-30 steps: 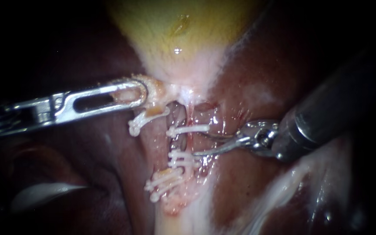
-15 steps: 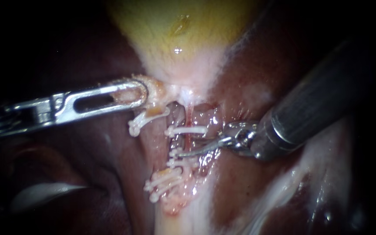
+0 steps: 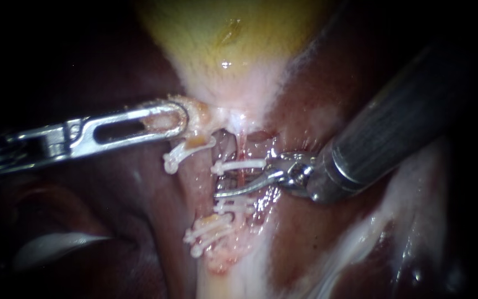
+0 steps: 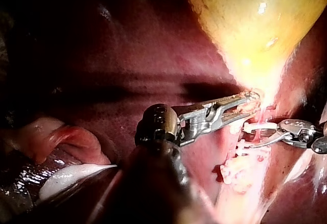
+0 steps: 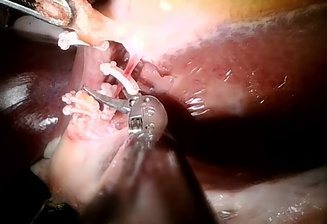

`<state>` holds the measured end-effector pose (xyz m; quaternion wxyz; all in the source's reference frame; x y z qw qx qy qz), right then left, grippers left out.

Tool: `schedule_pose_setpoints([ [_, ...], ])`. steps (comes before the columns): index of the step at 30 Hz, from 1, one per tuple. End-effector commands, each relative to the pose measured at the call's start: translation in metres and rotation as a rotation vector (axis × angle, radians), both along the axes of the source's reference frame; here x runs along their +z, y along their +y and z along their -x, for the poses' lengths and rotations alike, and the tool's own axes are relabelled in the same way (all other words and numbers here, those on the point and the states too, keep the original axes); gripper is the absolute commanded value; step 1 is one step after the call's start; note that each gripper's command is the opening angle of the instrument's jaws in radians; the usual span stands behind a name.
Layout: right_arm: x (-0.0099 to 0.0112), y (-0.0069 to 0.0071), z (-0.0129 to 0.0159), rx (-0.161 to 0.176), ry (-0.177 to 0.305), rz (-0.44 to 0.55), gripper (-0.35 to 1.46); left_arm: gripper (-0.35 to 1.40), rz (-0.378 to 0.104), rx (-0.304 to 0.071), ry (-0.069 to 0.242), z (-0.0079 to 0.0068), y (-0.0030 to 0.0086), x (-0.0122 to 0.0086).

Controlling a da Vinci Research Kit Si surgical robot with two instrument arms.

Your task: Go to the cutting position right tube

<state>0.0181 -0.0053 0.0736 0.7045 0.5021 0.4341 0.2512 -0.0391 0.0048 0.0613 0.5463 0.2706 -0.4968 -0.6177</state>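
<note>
The yellow gallbladder (image 3: 228, 44) narrows towards two clipped tubes. My left instrument (image 3: 181, 117) is shut on the pale tissue at the gallbladder's neck, and that tissue shows through its slotted jaw. The thin reddish right tube (image 3: 243, 178) carries one white clip (image 3: 239, 164) above and two white clips (image 3: 233, 206) below. My right instrument (image 3: 227, 184) comes in from the upper right. Its blades are open across the right tube between the upper and lower clips, and the lower blade reaches past the tube. In the right wrist view only one blade (image 5: 102, 97) shows clearly.
The left tube has a clip (image 3: 186, 150) near the left jaws and more clips (image 3: 208, 232) lower down. Dark liver (image 3: 316, 232) lies all around. A pale fatty band (image 3: 372, 232) runs at the lower right, and a white patch (image 3: 56, 246) lies at the lower left.
My right instrument has moved left towards the tubes, and its blades now reach across the right tube between the clips. The left instrument has held still.
</note>
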Motion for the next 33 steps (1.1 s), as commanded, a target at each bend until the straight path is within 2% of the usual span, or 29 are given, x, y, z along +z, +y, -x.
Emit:
schedule_pose_setpoints([
  [1,-0.0001,-0.0001,0.0001,-0.005,0.020,-0.004,1.43,-0.35,0.000,0.000,0.000,0.0000,0.0000,0.0000],
  [8,-0.0007,-0.0005,0.0001,-0.021,0.105,-0.022,1.43,-0.35,0.000,0.002,-0.001,-0.0001,0.0001,0.0002],
  [13,-0.0010,-0.0004,-0.0004,-0.007,0.151,-0.039,1.43,-0.35,0.000,0.002,-0.001,-0.0001,0.0001,0.0003],
  [24,-0.0010,-0.0004,-0.0024,0.007,0.207,-0.063,1.43,-0.35,0.001,0.002,-0.002,-0.0002,0.0003,0.0006],
  [27,-0.0009,-0.0005,-0.0032,0.018,0.237,-0.036,1.43,-0.35,0.001,0.002,-0.002,-0.0002,0.0003,0.0007],
  [33,-0.0008,-0.0005,-0.0039,0.019,0.277,0.036,1.40,-0.35,0.001,0.000,0.000,-0.0003,0.0003,0.0008],
])
